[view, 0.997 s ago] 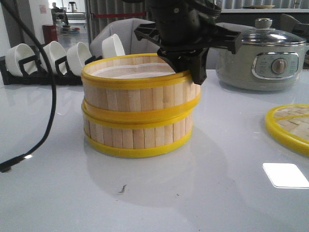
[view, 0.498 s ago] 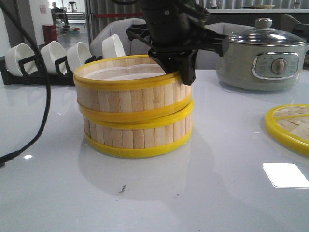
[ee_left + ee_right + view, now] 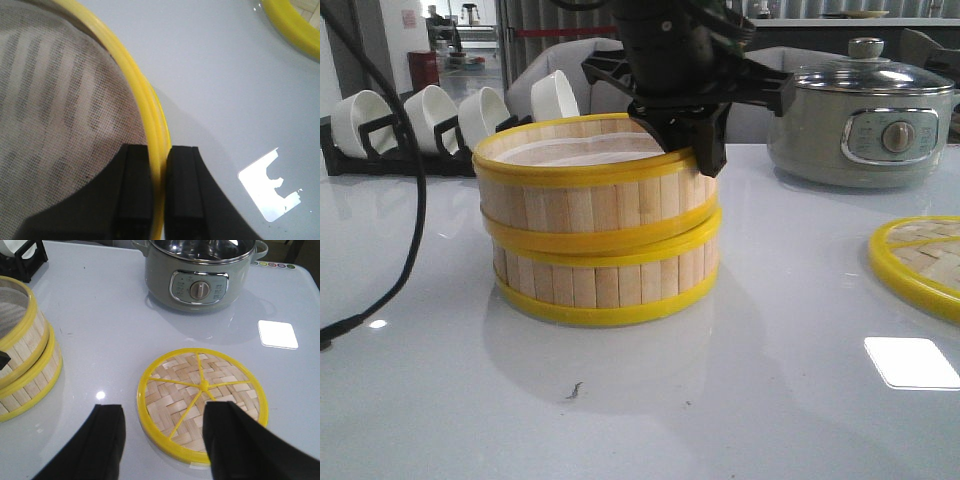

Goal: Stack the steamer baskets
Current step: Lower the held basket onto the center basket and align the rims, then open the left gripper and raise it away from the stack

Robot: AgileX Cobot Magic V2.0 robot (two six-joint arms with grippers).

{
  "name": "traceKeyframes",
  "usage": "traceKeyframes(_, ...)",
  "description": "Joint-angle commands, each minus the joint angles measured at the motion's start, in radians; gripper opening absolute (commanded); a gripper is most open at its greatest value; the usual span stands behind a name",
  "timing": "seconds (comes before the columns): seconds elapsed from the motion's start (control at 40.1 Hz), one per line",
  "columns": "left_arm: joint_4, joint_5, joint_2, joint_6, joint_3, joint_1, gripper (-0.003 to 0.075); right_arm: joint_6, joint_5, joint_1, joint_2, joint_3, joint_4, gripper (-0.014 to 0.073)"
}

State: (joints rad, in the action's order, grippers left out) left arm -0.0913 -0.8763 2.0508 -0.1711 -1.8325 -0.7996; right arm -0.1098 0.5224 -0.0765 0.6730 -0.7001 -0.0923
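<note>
White bench (image 3: pixel 740 400) carries two stacked baskets; the upper basket (image 3: pixel 590 195) is seated askew on the lower basket (image 3: pixel 605 280), left of the pot (image 3: pixel 865 115). Its rim is clamped by the left gripper (image 3: pixel 159 185). Over the lid (image 3: pixel 202 402), right of the baskets, the right gripper (image 3: pixel 162 440) is held spread, grasping nothing.

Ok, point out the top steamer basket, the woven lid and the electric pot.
top steamer basket (image 3: pixel 590 205), front view, slatted side wall.
woven lid (image 3: pixel 200 407), right wrist view, woven bamboo surface.
electric pot (image 3: pixel 865 130), front view, grey-green body.
</note>
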Motion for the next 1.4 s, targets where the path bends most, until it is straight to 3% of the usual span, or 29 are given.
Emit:
traceKeyframes(0.0,0.001,0.065,-0.054,0.007,-0.038,0.002,0.0087,0.007,-0.073,-0.002,0.002,-0.039,-0.017,0.0463)
traceKeyframes(0.523,0.006,0.078,-0.036,0.007,-0.038,0.002,0.01,0.007,-0.072,-0.002,0.002,-0.039,-0.017,0.0463)
traceKeyframes(0.623,0.006,0.08,-0.036,0.007,-0.038,0.002,0.0154,0.007,-0.072,-0.002,0.002,-0.039,-0.017,0.0463)
traceKeyframes(0.772,0.006,0.08,-0.036,0.007,-0.038,0.002,0.0317,0.007,-0.072,-0.002,0.002,-0.039,-0.017,0.0463)
traceKeyframes(0.847,0.006,0.08,-0.036,0.007,-0.038,0.002,0.0362,0.007,-0.072,-0.002,0.002,-0.039,-0.017,0.0463)
traceKeyframes(1.046,0.004,0.056,-0.036,0.007,-0.051,0.002,0.0363,0.007,-0.072,-0.002,0.002,-0.039,-0.017,0.0463)
traceKeyframes(1.37,-0.041,-0.054,-0.036,0.007,-0.214,0.002,0.0361,0.007,-0.068,-0.002,0.002,-0.039,-0.017,0.0463)
